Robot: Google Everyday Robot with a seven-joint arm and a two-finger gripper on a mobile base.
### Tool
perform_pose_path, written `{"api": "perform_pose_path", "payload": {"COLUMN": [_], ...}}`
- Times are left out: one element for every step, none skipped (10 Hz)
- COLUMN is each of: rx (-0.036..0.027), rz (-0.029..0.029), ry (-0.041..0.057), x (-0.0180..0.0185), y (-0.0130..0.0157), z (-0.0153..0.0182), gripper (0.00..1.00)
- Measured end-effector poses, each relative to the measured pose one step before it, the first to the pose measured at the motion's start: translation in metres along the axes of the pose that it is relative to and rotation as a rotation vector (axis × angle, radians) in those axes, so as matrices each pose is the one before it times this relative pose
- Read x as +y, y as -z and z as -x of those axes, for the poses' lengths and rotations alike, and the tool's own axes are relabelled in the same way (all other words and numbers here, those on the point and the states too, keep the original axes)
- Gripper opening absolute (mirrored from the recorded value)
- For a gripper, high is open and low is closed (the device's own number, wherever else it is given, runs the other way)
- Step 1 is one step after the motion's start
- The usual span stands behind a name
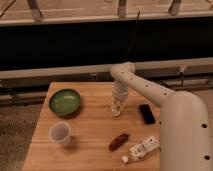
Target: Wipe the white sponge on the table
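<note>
My gripper [117,108] points straight down over the middle of the light wooden table [90,125], to the right of a green bowl. It is shut on the small cream-white sponge [116,112], which shows as a pale pad at its tip, pressed against the tabletop. Most of the sponge is hidden by the gripper. My white arm comes in from the lower right and bends over the table's far edge.
A green bowl [65,101] sits at the far left. A white paper cup [60,133] stands front left. A brown oblong object [119,141] and a white labelled bottle [141,150] lie at the front. A black flat object [147,113] lies right of the gripper.
</note>
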Motion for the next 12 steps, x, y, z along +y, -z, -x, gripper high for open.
{"api": "perform_pose_path", "payload": {"rx": [0.00184,0.00212,0.00042,-0.00200,-0.00656,-0.00375,-0.00532,-0.00260,-0.00359,-0.00147,-0.00352,-0.00377], "rz": [-0.00059,-0.00079,0.00464,0.00448,0.00928,0.00273,-0.00048,-0.00080,-0.00325,-0.00193,0.00254,0.00342], "ry": [0.00593,0.01166,0.01913,0.02159,0.02603,0.02960,0.04354,0.02188,0.03663,0.04633,0.02579,0.02065], "x": [-0.00653,-0.01195,-0.01200,-0.01196,-0.01106,-0.01145,-0.01256,-0.00540,-0.00864,-0.01029,-0.00307,-0.00073], "y": [0.00059,0.00093,-0.00055,-0.00142,-0.00247,-0.00251,-0.00193,-0.00076,-0.00016,0.00139,0.00122,0.00076], "z": [-0.00142,-0.00069,0.00156,0.00249,0.00361,0.00361,0.00653,0.00391,0.00773,0.01120,0.00786,0.00712], "gripper": [0.00,0.00,0.00,0.00,0.00,0.00,0.00,0.00,0.00,0.00,0.00,0.00]}}
